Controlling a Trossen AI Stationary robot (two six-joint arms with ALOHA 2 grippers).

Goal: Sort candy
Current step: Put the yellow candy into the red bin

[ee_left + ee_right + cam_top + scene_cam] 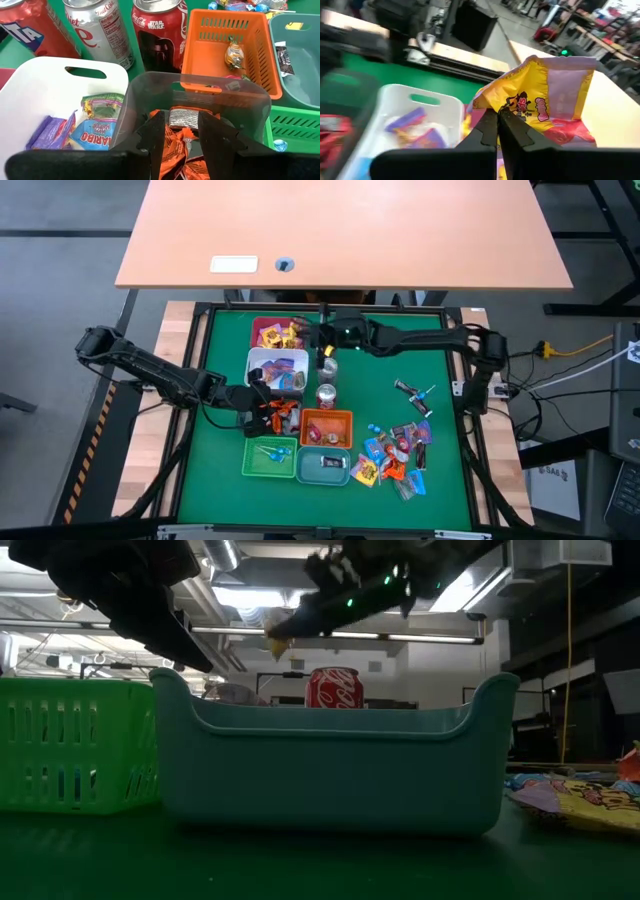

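Note:
Loose candy (pixel 395 455) lies in a pile at the near right of the green mat. My right gripper (pixel 497 125) is shut on a yellow-and-purple candy packet (pixel 540 95). It hangs above the far bins, at the right edge of the red bin (pixel 272 332). My left gripper (pixel 182 137) reaches into a clear bin (pixel 200 92) of orange-wrapped candy (pixel 172 150), with nothing between its part-open fingers. In the high view it sits at the mat's left middle (pixel 262 402). My left gripper is part open and empty, above the orange packets. The fingers slant down into the clear bin from the table's left. My right gripper pinches the yellow packet by its lower edge (pixel 509 111) between its two fingertips. The fingers come nearly level from the table's right. The packet stands up beyond the fingertips, lifted clear above the bins.
An orange bin (pixel 326 427), a green bin (pixel 270 457) with blue lollipops and a teal bin (pixel 322 465) stand at the near middle. Red-and-silver cans (pixel 326 380) stand between the bins. A lollipop (pixel 415 392) lies at the right. A wooden table (pixel 340 230) is beyond the mat.

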